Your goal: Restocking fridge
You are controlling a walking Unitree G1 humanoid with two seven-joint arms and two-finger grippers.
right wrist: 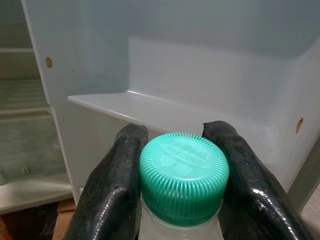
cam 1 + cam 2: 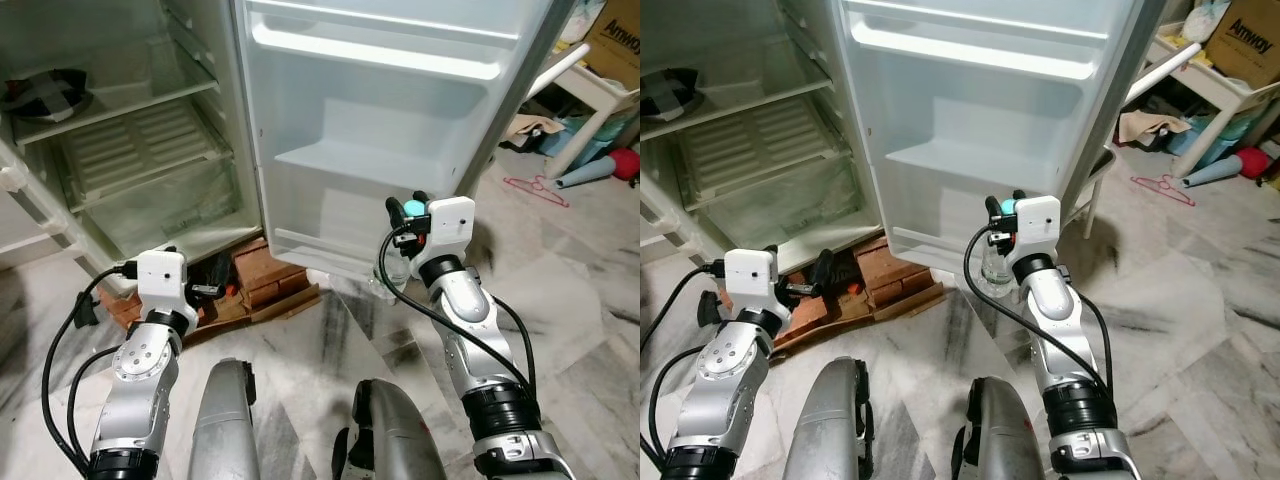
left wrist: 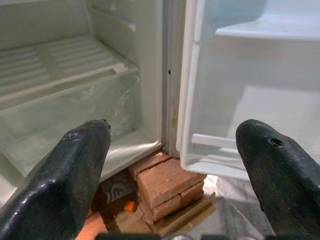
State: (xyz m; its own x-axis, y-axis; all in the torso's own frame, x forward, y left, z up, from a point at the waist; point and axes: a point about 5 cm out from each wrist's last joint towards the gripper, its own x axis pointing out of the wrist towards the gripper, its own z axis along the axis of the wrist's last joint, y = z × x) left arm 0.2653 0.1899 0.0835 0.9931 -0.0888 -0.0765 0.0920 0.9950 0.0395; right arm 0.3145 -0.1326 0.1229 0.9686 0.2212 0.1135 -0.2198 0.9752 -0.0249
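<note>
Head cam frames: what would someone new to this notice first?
The open fridge door, its white shelves bare, stands straight ahead. The right gripper is shut on a clear bottle with a teal cap, held up in front of the door's lower shelf. Then the bricks stacked under the fridge's front corner, with the left gripper open and pointed at them.

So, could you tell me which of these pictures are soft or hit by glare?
Right wrist view: the green ribbed bottle cap in the right pincer is sharp, the white fridge door shelf behind slightly soft. Left wrist view: the open left pincer's fingers are sharp, the stacked red bricks no clearer. Eye views: evenly lit, mild glare on the marble floor.
</note>
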